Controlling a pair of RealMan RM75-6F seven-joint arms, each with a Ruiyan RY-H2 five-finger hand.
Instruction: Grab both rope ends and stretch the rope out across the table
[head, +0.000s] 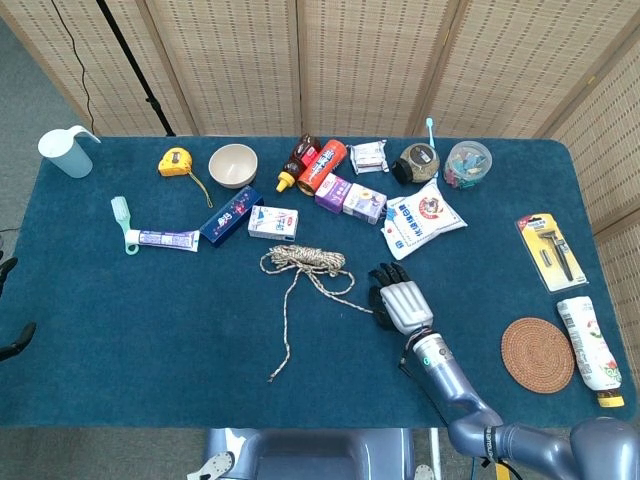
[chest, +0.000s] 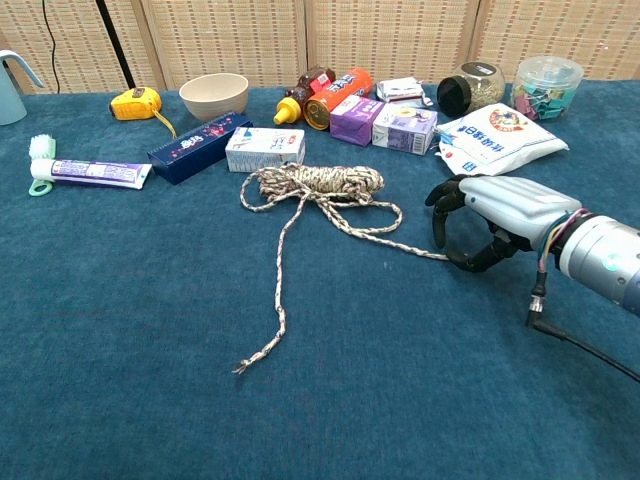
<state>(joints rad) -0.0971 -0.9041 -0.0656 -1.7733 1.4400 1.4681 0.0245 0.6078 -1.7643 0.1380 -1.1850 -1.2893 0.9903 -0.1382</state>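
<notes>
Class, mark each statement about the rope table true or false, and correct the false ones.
1. The right hand has its fingers at one rope end. True.
2. The other rope end lies loose on the cloth. True.
3. The rope is stretched straight across the table. False: most of it is bundled near the white box.
4. The bowl sits beside the cork coaster. False: they lie far apart.
5. The left hand grips the rope. False: it touches nothing.

Right hand (chest: 497, 218) low over table, palm down, fingers (chest: 442, 205) curled. Left hand mostly off-frame.
</notes>
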